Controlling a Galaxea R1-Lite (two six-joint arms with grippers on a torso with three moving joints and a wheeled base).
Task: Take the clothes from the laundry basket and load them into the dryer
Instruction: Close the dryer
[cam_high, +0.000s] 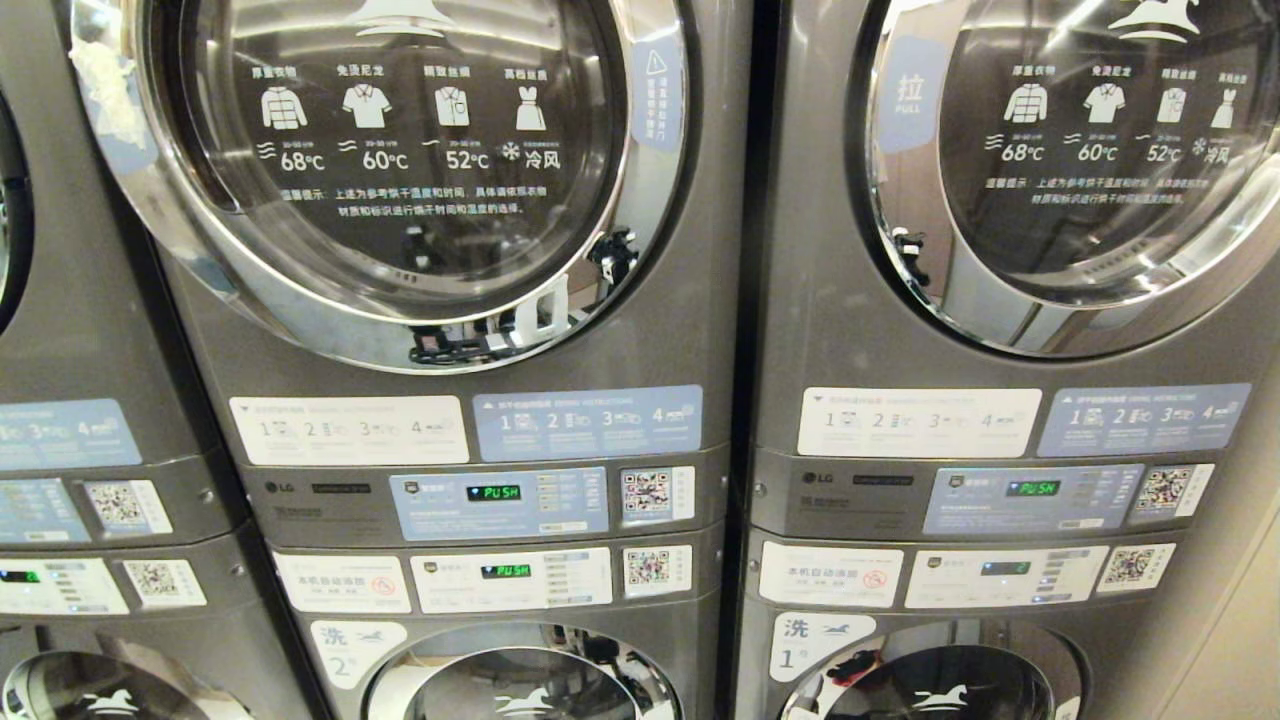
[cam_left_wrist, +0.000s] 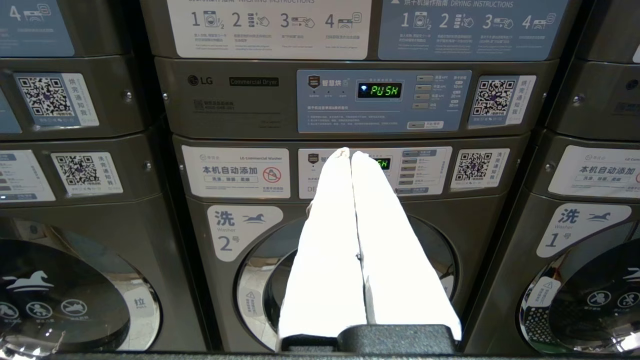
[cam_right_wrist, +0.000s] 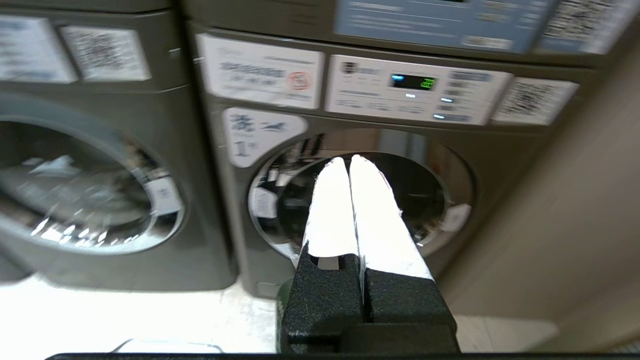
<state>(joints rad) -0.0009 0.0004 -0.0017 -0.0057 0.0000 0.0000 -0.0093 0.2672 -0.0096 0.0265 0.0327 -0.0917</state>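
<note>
Right claw (cam_right_wrist: 348, 159) is pressed together, empty, aimed at washer 1's door (cam_right_wrist: 440, 200); left claw (cam_left_wrist: 349, 151) likewise together (facing washer 2 (cam_left_wrist: 235, 235)). Dryer doors (cam_high: 400, 180) above are closed; no clothes visible.

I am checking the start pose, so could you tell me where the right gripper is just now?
The right gripper shows only in the right wrist view, shut and empty, pointing at the round door of the lower washer labelled 1, beside a beige wall.
</note>
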